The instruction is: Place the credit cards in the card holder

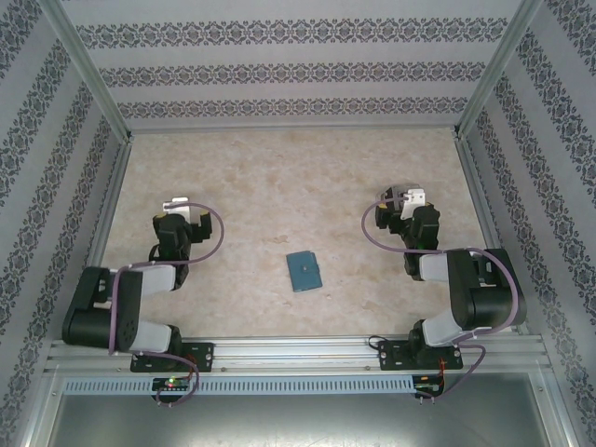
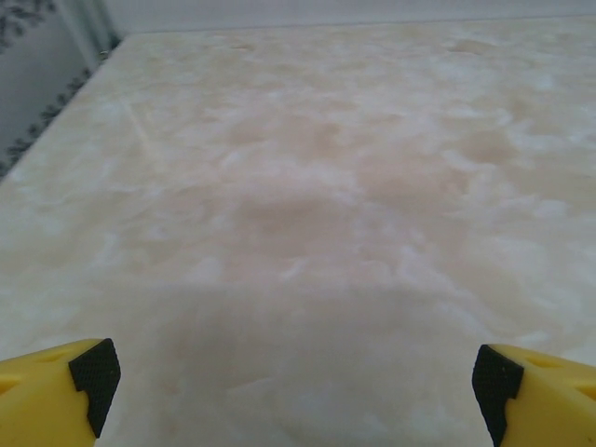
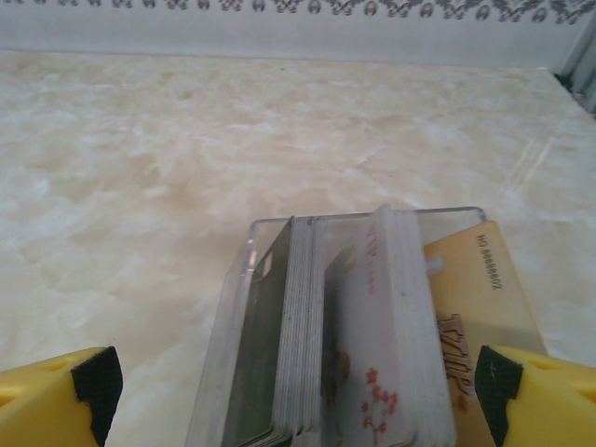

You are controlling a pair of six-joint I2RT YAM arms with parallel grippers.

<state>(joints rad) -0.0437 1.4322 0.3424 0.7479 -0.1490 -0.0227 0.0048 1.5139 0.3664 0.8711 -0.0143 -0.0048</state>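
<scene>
The card holder [image 1: 304, 270] is a flat teal wallet lying shut on the table between the two arms, nearer the front edge. The credit cards [image 3: 363, 345] stand on edge in a clear plastic box [image 3: 244, 270]: a dark grey stack [image 3: 265, 354] on the left, a whitish stack with red flowers in the middle, and a tan card [image 3: 475, 298] on the right. My right gripper [image 3: 296, 391] [image 1: 405, 197] hangs open just above the box, touching nothing. My left gripper [image 2: 293, 382] [image 1: 177, 205] is open over bare table at the left.
The marble-patterned table [image 1: 279, 186] is enclosed by patterned walls [image 1: 279, 70] at the back and sides. A metal rail [image 1: 298, 352] with both arm bases runs along the near edge. The box of cards sits near the right wall, far from the wallet.
</scene>
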